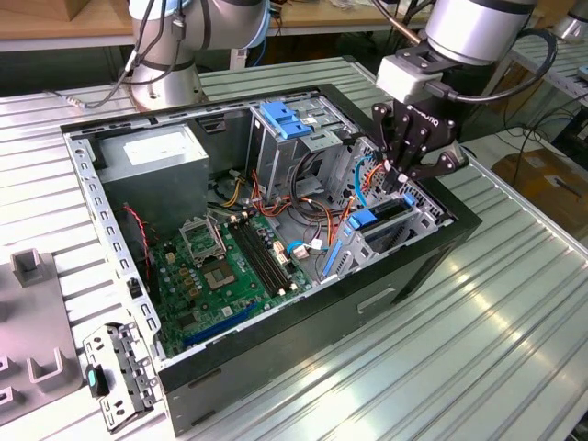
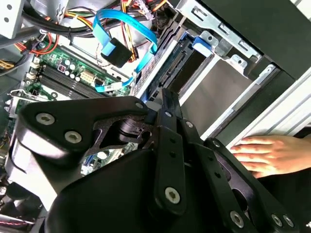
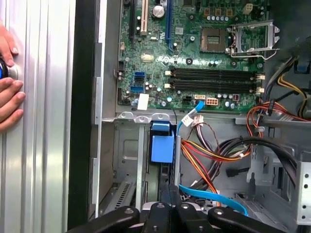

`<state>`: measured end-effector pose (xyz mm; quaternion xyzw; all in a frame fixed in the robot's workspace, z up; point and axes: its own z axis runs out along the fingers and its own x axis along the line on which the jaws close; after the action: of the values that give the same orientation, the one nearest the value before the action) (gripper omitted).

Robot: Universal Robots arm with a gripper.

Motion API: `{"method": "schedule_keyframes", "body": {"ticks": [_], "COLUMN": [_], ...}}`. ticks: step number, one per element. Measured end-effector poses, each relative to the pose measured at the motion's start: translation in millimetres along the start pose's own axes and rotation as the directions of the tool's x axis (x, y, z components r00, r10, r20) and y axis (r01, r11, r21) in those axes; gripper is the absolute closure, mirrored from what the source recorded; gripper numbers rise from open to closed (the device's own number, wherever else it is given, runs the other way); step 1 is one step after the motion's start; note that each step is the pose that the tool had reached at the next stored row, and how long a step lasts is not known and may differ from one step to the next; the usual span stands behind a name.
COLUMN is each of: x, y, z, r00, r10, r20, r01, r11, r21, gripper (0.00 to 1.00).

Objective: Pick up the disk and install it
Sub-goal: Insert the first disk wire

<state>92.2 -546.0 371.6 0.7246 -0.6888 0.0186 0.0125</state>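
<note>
Gripper (image 1: 399, 182) in the exterior view hangs over the open computer case (image 1: 303, 354), at the corner on that view's right. Jaws are pressed together with nothing pinched as far as I can see, tips just above the disk (image 1: 386, 220). Disk sits on edge in the drive bay (image 1: 421, 213), blue carrier end toward the motherboard (image 1: 230, 266).

Second wrist view: closed gripper (image 2: 165, 97) sits right at the disk's (image 2: 188, 63) upper edge, can't tell if it actually touches. A person's hand (image 2: 272, 153) lies on the ribbed table (image 2: 291, 109) beside the case.

First wrist view: gripper (image 3: 171, 190) lines up along the disk (image 3: 162, 145), blue tab near the bay's motherboard end.
</note>
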Motion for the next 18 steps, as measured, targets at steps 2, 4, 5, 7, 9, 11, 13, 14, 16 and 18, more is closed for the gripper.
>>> {"method": "schedule_keyframes", "body": {"ticks": [2,4,5,7,9,11,13,14,16,18], "x": [0.1,0.1,0.1,0.3,0.3,0.5,0.5,0.3,-1.0,-2.1], "y": [-2.6,-7.4,-14.6,-20.4,-22.3,-22.5,-22.6,-23.8,-32.4,-39.1], "z": [-0.1,0.1,0.1,0.2,0.2,-0.8,-2.6,-2.6,-2.8,-2.8], "r00": [1.0000,1.0000,1.0000,1.0000,0.9997,0.9989,0.9977,0.9974,0.9973,0.9971], "r10": [-0.003,-0.004,-0.005,-0.006,-0.026,-0.047,-0.068,-0.072,-0.074,-0.076], "r20": [-0.0002,0.0000,-0.0002,-0.0001,0.0001,0.0002,0.0005,0.0005,0.0002,0.0004], "r01": [0.003,0.004,0.005,0.006,0.026,0.047,0.068,0.072,0.074,0.076], "r11": [1.0000,1.0000,1.0000,1.0000,0.9996,0.9989,0.9977,0.9974,0.9973,0.9971], "r21": [0.0001,0.0002,0.0001,0.0001,0.0009,0.0018,0.0027,0.0029,0.0019,0.0005], "gripper": [0.89,0.89,0.89,0.89,0.89,0.89,0.89,0.89,0.89,0.89]}}
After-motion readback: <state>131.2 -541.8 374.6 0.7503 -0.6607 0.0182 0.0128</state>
